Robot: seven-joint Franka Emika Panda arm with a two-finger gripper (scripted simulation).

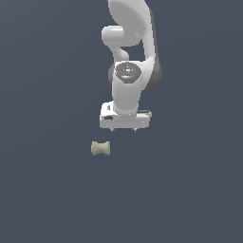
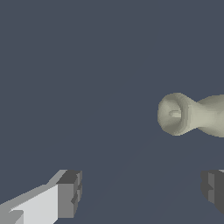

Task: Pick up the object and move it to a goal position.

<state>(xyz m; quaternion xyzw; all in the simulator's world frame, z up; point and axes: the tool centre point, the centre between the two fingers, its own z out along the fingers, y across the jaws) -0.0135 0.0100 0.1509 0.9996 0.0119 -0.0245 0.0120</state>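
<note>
Claw hangs just above center of the exterior frame, pointing down, white body with two short dark tips poking out below the flat bar. Tips sit well apart, so jaws wide open, nothing held. In the wrist view both fingers show along the lower edge: one grey pad with white housing at lower left, the other dark pad cut off at the lower right edge; bare floor between them, no contact with anything.

Spool lies on the floor slightly below center of the exterior frame, left of and lower than the claw, clear gap between them, not under the jaws. It rests on its side, axis running across the frame, flared ends either side of a narrow waist, pale beige-olive. In the wrist view the spool sits at the right middle, one flared end facing the camera with a small hollow and a nub in it, far end cropped by the right edge. It is outside the span between the fingers.

Arm rises from the claw to the top center of the exterior frame, white links with a dark round joint cap at upper center.

Floor is plain dark blue-grey, fills both views.
</note>
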